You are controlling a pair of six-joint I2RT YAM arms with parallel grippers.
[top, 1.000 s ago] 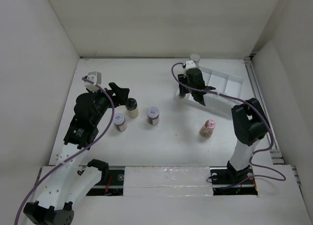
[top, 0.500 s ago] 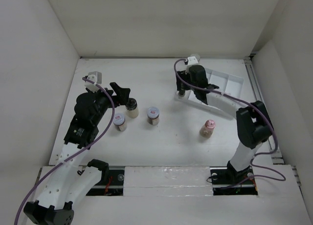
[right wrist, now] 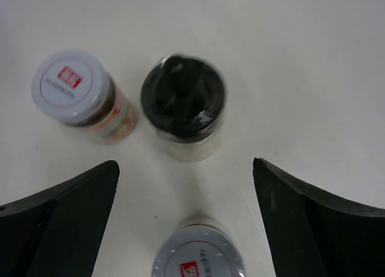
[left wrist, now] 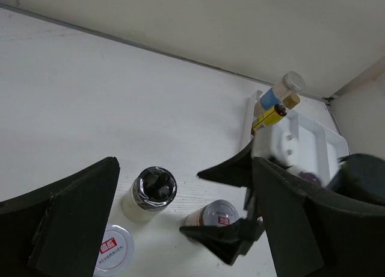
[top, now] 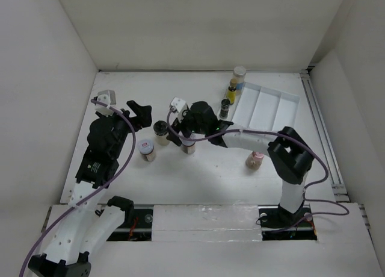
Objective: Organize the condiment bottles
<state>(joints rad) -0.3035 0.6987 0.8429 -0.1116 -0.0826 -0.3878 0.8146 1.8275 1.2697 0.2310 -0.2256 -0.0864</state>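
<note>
A flat white tabletop (top: 204, 182) sat boxed in by three plain white panel walls (top: 198, 30), evenly and softly lit, with a grey metal rail (top: 317, 114) along its right edge.

Robotics lab test cell: plain white panels (top: 198, 30) box in a white desk (top: 210, 183), where the left arm (top: 102, 147) and right arm (top: 295, 162) trail purple cables (top: 136, 134).

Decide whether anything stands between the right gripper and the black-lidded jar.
Nothing visible does. The black-lidded jar stands just ahead of the open right gripper, bare table between. One red-marked jar stands off to its side; a second red-marked jar sits farther back between the fingers.
</note>
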